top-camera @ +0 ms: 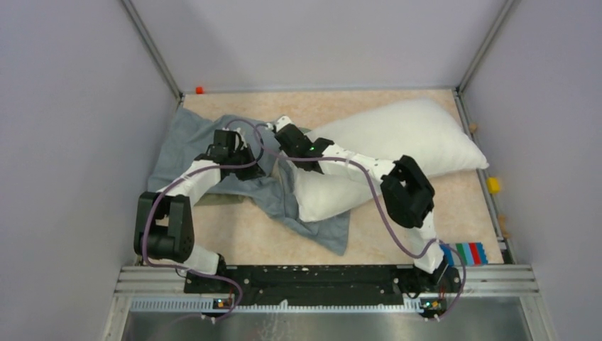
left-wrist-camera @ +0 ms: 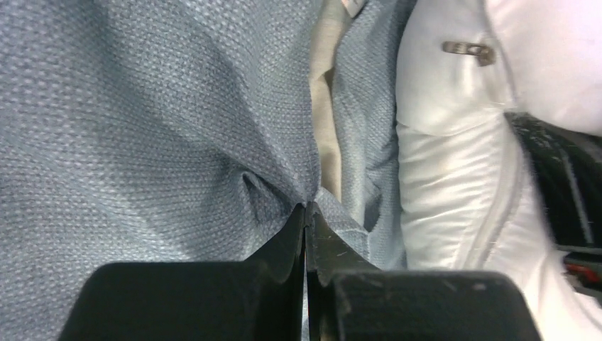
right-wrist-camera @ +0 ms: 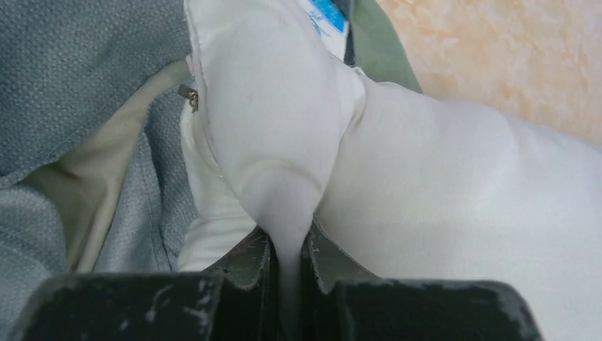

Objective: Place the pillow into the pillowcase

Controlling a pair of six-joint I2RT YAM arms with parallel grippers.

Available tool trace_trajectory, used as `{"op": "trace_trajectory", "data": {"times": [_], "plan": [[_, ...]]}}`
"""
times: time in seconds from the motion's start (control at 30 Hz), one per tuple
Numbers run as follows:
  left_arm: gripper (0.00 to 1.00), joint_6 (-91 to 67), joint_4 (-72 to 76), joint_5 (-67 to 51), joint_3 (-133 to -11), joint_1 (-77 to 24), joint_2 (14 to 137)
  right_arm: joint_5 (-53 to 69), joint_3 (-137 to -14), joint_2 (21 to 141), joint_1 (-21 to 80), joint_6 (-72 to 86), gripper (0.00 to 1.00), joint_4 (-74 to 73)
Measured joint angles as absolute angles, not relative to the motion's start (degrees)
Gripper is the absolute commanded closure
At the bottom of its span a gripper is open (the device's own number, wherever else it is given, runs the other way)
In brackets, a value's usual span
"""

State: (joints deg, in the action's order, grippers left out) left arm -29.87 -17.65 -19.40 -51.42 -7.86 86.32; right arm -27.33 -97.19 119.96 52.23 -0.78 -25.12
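Note:
The white pillow (top-camera: 405, 135) lies across the table's right half, its left end against the wrinkled grey-blue pillowcase (top-camera: 188, 138). My left gripper (top-camera: 254, 160) is shut on a fold of the pillowcase (left-wrist-camera: 142, 128); in the left wrist view its tips (left-wrist-camera: 307, 207) pinch the cloth, with the pillow (left-wrist-camera: 454, 185) just to the right. My right gripper (top-camera: 279, 130) is shut on the pillow's left end. In the right wrist view a tongue of white pillow fabric (right-wrist-camera: 284, 142) runs down between the jaws (right-wrist-camera: 287, 238), and the pillowcase (right-wrist-camera: 71, 64) is at the left.
A strip of coloured blocks (top-camera: 465, 252) sits by the right arm's base. A yellow piece (top-camera: 493, 185) sits on the right rail and a red one (top-camera: 199, 89) at the back left corner. Grey walls and metal posts enclose the beige table (top-camera: 248, 234).

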Motion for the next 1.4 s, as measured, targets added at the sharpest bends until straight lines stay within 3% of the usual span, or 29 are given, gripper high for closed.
{"op": "trace_trajectory", "data": {"times": [0.33,0.5,0.8,0.93,1.03,1.23,1.4], "plan": [[1.00,-28.3,-19.5,-22.8,-52.2,-8.2,79.8,-17.6,-96.9,101.4,46.9,4.7,1.00,-30.3],[1.00,-28.4,-21.6,-24.0,-52.3,-8.7,75.7,-8.1,-95.8,97.6,46.5,10.1,1.00,-24.9],[1.00,-28.6,-23.0,-20.7,-49.6,-8.7,69.6,10.2,-59.9,96.6,46.3,26.2,1.00,2.5],[0.99,-28.8,-21.4,-19.3,-42.4,-9.0,72.4,17.0,-52.5,95.8,42.7,35.0,1.00,17.6],[0.90,-28.7,-21.4,-18.1,-39.7,-9.9,76.5,19.9,-49.3,95.3,40.9,40.6,1.00,25.8],[0.59,-27.3,-21.1,-15.7,-41.2,-11.8,78.9,22.2,-46.9,95.3,39.7,47.6,1.00,33.1],[0.41,-25.3,-21.6,-12.3,-46.1,-13.6,79.5,22.3,-46.7,95.3,39.2,51.0,1.00,35.4]]}}
